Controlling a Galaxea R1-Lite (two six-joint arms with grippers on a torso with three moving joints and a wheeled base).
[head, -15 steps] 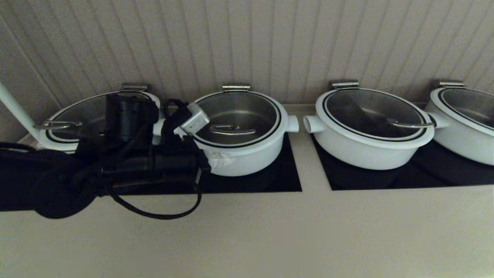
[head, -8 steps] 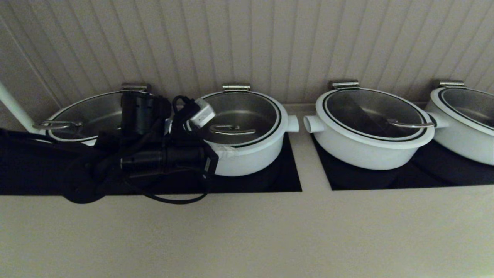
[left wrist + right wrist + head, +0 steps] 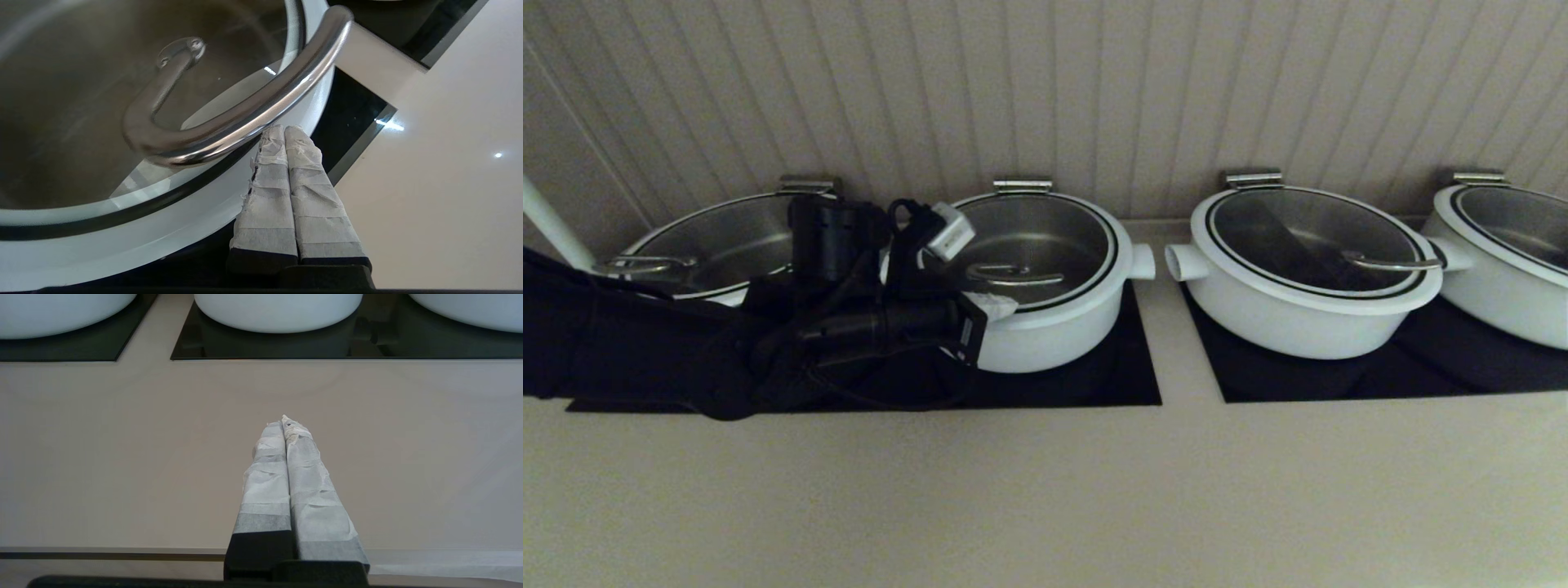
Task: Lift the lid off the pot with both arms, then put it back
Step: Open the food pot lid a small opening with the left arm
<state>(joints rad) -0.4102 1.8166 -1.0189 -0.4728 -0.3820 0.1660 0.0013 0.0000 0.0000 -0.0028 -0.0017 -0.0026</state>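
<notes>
The pot [image 3: 1054,335] is the second white one from the left, narrower and deeper, on a black hob panel. The lid [image 3: 1033,237] sits on it, with its steel bar handle [image 3: 1015,274] toward the front. My left gripper [image 3: 996,305] is shut and empty, with its taped tips at the lid's front left rim. In the left wrist view the left gripper [image 3: 284,130] lies over the white rim [image 3: 122,245], tips just beside the handle [image 3: 253,118], not around it. My right gripper [image 3: 284,420] is shut and empty over the beige counter, out of the head view.
Wider lidded white pots stand left [image 3: 711,245], right [image 3: 1307,269] and far right [image 3: 1503,261] of the pot. Black hob panels [image 3: 1094,384] lie under them. A ribbed wall is close behind. The beige counter [image 3: 1045,490] runs along the front. A white pole [image 3: 547,220] is at far left.
My left arm has moved forward and to the right, bringing the shut gripper from the pot's left side up to the lid's front rim near the handle. The lid has not moved.
</notes>
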